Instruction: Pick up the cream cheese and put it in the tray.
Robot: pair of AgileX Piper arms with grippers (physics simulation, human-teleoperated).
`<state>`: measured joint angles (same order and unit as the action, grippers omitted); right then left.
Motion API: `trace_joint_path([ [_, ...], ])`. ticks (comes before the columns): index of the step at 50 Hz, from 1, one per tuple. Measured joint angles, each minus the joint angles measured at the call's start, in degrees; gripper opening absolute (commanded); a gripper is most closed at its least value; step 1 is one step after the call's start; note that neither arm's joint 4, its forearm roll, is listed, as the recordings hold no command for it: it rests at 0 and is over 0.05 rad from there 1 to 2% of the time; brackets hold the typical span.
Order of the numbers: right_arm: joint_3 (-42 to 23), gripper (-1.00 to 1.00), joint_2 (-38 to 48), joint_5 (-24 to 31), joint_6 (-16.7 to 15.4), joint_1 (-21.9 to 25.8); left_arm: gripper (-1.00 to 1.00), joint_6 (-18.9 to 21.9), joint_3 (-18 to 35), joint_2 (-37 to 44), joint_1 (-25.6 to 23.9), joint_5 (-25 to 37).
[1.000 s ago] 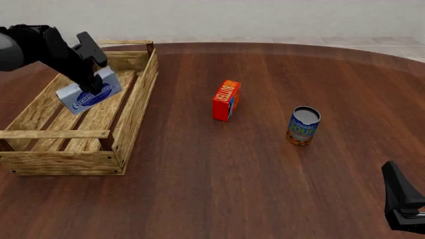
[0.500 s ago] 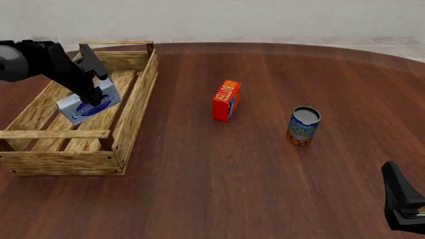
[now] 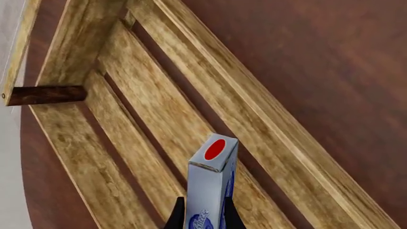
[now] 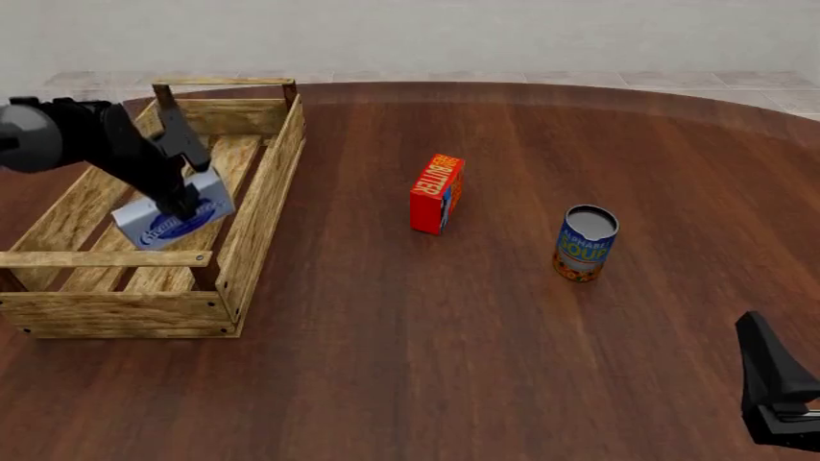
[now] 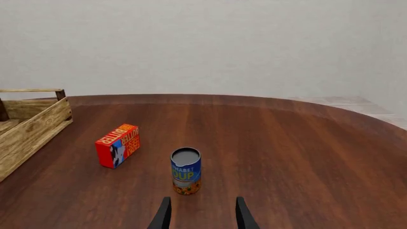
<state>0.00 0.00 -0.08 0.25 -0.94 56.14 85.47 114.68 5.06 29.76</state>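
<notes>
Left claw (image 4: 180,204) clamped on the cheese (image 4: 173,213), lower than a second ago: box now down inside the tray (image 4: 263,206), tilted, just above the slats. Release looks like the next step. Right claw (image 5: 200,214) idle, fingers parted, empty. Count: one cheese, one tray, one butter box (image 4: 436,193), one can (image 4: 586,244).

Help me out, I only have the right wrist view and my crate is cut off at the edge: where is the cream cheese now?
Observer: The cream cheese is inside the tray, held by the left gripper.
Operator: Is it resting on the slats?
Observer: Cannot tell; the front view shows it tilted, low over the floor slats.
Operator: Which end points away from the gripper?
Observer: The end with the red oval, per the left wrist view.
</notes>
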Motion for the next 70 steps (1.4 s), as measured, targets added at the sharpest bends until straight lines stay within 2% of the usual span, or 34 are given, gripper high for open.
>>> trace_joint_path([
  [34,0.0,1.0,0.0,0.1,-0.1,0.1,-1.0,0.8,-1.9,1.0,-0.1,-4.9],
  [35,0.0,1.0,0.0,0.2,-0.1,0.1,1.0,0.8,-1.9,1.0,-0.1,-5.0],
  [70,0.0,1.0,0.0,0.4,-0.1,-0.1,1.0,3.9,-4.0,0.8,0.6,-6.2],
])
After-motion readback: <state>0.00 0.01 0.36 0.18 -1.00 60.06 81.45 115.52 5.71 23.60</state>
